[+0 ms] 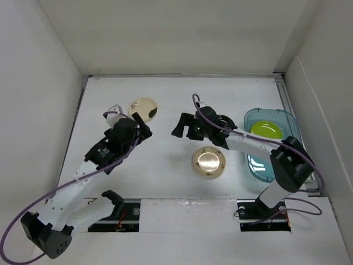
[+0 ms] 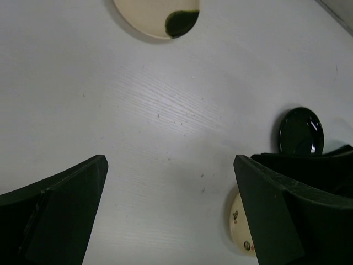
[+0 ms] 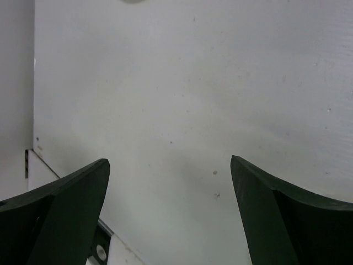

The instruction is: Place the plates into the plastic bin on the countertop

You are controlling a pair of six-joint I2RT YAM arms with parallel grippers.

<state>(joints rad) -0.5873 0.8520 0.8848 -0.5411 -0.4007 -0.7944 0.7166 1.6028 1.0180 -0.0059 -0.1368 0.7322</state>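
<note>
Overhead view of a white table (image 1: 165,182) walled in white, with two robot arms reaching out from its near edge. A translucent teal plastic bin (image 1: 288,120) lies lengthwise along the right edge. A lime green plate (image 1: 266,130) rests flat in its far half, so at least part of the job looks done. The near half of the bin is partly hidden by the right arm. Three plates are out on the table. A cream plate with a dark mark (image 1: 143,109) lies toward the far left. A gold-beige plate (image 1: 209,163) lies near the middle, closer to the near edge. A glossy black plate (image 2: 300,131) lies between the middle and the bin, largely covered by the right arm from above. The left pincer (image 2: 171,182) is released and holds nothing. It hovers over bare table just short of the cream plate, and its spread fingers face that plate, probably lining up to take its rim. The right pincer (image 3: 170,176) is also released and empty. It is stretched toward the table's centre over bare surface, with the black and gold-beige plates close beside the arm. Its wide spread suits plates that lie flat and offer only a thin rim to pinch.
</note>
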